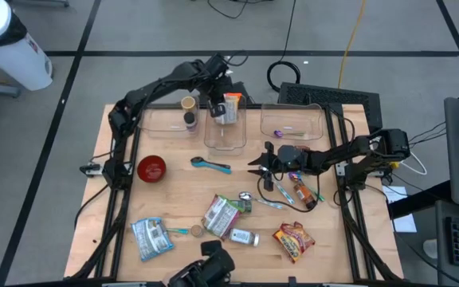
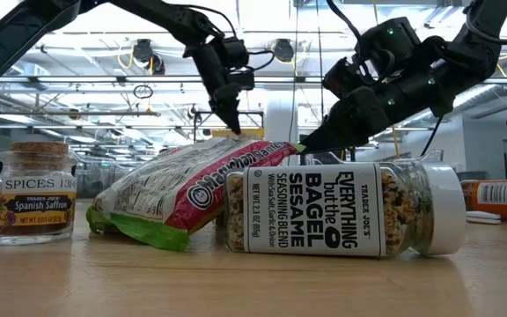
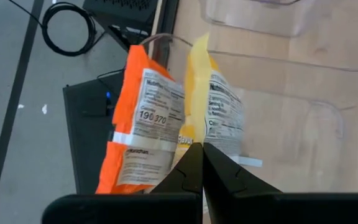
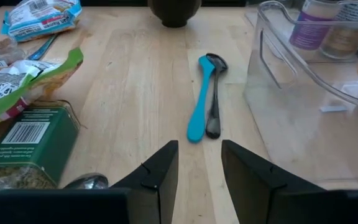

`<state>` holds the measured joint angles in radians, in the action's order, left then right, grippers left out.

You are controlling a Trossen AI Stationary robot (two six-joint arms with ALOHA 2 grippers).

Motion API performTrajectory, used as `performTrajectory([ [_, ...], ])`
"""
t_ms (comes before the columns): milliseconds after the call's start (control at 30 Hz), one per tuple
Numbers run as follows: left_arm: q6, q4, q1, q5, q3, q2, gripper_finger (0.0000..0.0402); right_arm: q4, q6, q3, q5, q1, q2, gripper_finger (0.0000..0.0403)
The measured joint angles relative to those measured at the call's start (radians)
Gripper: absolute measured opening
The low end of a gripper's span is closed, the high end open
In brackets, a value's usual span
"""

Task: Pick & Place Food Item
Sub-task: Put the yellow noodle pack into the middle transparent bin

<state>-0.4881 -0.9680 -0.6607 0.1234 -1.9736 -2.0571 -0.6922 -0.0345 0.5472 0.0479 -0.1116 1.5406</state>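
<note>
An orange and a yellow food packet [image 3: 166,118] with white nutrition labels hang over the far end of the middle clear bin [image 1: 225,137]. My left gripper [image 3: 201,163] is shut on the yellow one and also shows from above [image 1: 213,105], at the table's far middle. My right gripper [image 4: 199,163] stands open low over the table's centre [image 1: 255,165], with nothing between its fingers. It points toward a teal spoon [image 4: 198,106] and a black spoon [image 4: 214,93] that lie side by side on the wood. My left gripper pinches the yellow packet's near edge [image 3: 196,140] between its two shut fingers. The fingers slant down toward the table's right side. The packet sticks out beyond the fingertips, lifted clear above the bin.
Clear bins stand at the far left [image 1: 166,121] and far right [image 1: 293,119]; the left one holds a cup [image 1: 188,103] and a jar [image 1: 190,119]. A red bowl [image 1: 151,168], a green tin [image 4: 33,134], snack bags [image 1: 221,214] and a seasoning jar [image 2: 341,210] lie on the near half.
</note>
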Motion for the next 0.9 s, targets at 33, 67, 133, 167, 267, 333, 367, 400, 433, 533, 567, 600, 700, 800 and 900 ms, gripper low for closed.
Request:
performTrajectory([
  [33,0.0,0.0,-0.003,0.0,0.0,0.0,0.0,0.0,0.0,0.0,0.0,0.0,0.0,0.0114],
  [67,0.001,0.001,-0.005,-0.001,0.0,0.0,0.0,0.0,0.0,0.0,0.0,0.0,0.0,0.0114],
  [133,0.004,0.001,-0.009,0.0,0.0,0.0,0.0,0.0,0.0,0.0,0.0,0.0,0.0,0.0114],
  [167,0.009,0.001,-0.011,0.0,0.0,0.0,0.0,0.0,-0.001,0.0,0.0,0.0,0.0,0.0114],
  [267,0.011,0.004,-0.012,0.007,0.0,-0.004,0.0,0.0,-0.001,0.0,0.0,0.0,0.0,0.0114],
  [333,0.011,0.004,-0.012,0.007,0.0,-0.013,0.0,0.0,-0.002,0.0,0.0,0.0,0.0,0.0114],
  [367,0.011,0.003,-0.012,0.007,0.0,-0.019,0.0001,0.0,-0.002,0.0,0.0,0.0,0.0,0.0114],
  [400,0.011,0.003,-0.012,0.007,0.001,-0.021,0.0001,0.0,-0.002,0.0,0.001,0.0,0.0,0.0114],
  [433,0.011,0.003,-0.012,0.007,0.001,-0.022,0.0001,0.0,-0.002,0.0,0.001,0.0,0.0,0.0114],
  [533,0.012,0.003,-0.012,0.007,0.001,-0.02,0.0001,0.0,-0.003,0.0,0.001,0.0,0.0,0.0114],
  [567,0.012,0.004,-0.012,0.007,0.001,-0.02,0.0001,0.0,-0.003,0.0,0.001,0.0,0.0,0.0114],
  [600,0.013,0.003,-0.012,0.007,0.001,-0.02,0.0002,0.0,-0.003,0.0,0.001,0.0,0.0,0.0114],
  [700,0.017,0.003,-0.012,0.007,0.001,-0.02,0.0003,0.0,0.0,0.0,0.0,0.0,0.0,0.0114],
  [800,0.017,0.003,-0.012,0.007,0.001,-0.02,0.0002,0.0,0.003,0.0,0.001,0.0,0.0,0.0114],
  [900,0.021,0.003,-0.012,0.007,0.001,-0.02,0.0009,0.0,0.003,0.0,0.001,0.0,0.0,0.0114],
])
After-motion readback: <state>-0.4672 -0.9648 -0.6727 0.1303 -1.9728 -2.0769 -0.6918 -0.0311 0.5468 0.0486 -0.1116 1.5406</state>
